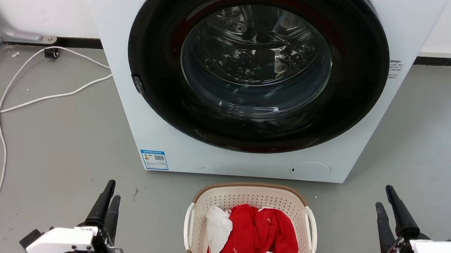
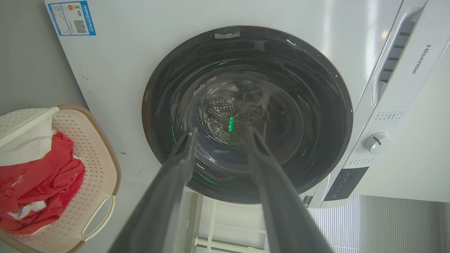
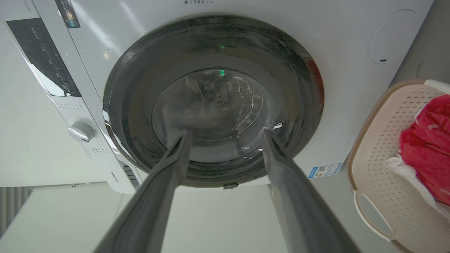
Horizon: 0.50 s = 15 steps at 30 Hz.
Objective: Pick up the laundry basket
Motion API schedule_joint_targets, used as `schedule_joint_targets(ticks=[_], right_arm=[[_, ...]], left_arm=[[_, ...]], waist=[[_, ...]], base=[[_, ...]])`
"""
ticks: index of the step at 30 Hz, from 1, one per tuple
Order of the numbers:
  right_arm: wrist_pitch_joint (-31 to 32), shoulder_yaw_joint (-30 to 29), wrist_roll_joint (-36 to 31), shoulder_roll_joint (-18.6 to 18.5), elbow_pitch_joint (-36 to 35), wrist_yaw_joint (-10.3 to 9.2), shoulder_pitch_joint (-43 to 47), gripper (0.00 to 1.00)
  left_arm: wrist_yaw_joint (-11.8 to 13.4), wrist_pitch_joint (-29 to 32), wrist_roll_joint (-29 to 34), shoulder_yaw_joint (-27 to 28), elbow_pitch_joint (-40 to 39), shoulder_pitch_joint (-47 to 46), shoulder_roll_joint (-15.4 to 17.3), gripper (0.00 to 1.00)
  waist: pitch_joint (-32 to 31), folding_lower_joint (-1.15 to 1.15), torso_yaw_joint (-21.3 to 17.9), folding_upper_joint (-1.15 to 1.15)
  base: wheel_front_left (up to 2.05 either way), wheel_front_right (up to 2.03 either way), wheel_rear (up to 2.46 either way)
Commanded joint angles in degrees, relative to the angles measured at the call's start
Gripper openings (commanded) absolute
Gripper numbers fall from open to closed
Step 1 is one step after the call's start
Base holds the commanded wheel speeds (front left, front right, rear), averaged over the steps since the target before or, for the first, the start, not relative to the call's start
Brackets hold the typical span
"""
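the basket (image 1: 251, 185) sits on the floor (image 1: 51, 151) just in front of the washer (image 1: 215, 161), centred between our two arms, with red clothes (image 1: 258, 230) and a white cloth (image 1: 217, 225) piled inside. nothing is gripped yet, so we judge the step in hand to be the reach for the handles. to do it well, we should bring both arms inward and down together, one pincer to the left handle (image 1: 188, 226) and one to the right handle (image 1: 310, 229). then we slip a finger through each loop, close evenly and lift level so the load does not tip out. we should keep clear of the clothes so no fabric gets pinched. the left pincer (image 1: 113, 190) stands well out to the basket's left, fingers pointing up toward the washer and parted, as its wrist view shows. the right pincer (image 1: 384, 197) mirrors it well out to the right, spread less wide, holding nothing.
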Motion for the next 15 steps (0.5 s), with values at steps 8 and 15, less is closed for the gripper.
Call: schedule_joint_targets(ticks=[8,15], right_arm=[[-2.7,0.7,-2.0,0.0,-1.8,0.01,0.8,1.0],[-5.1,0.8,-7.2,0.0,-3.0,0.03,1.5,1.0]], left_arm=[[0.0,-2.7,0.5,-1.2,-2.4,0.7,0.1,1.0],[-0.1,-5.1,3.6,-0.9,-3.0,2.1,0.2,1.0]], waist=[[-0.1,0.0,-0.1,0.0],[-0.2,0.0,-0.2,0.0]], base=[[0.0,0.0,0.0],[0.0,0.0,0.0]])
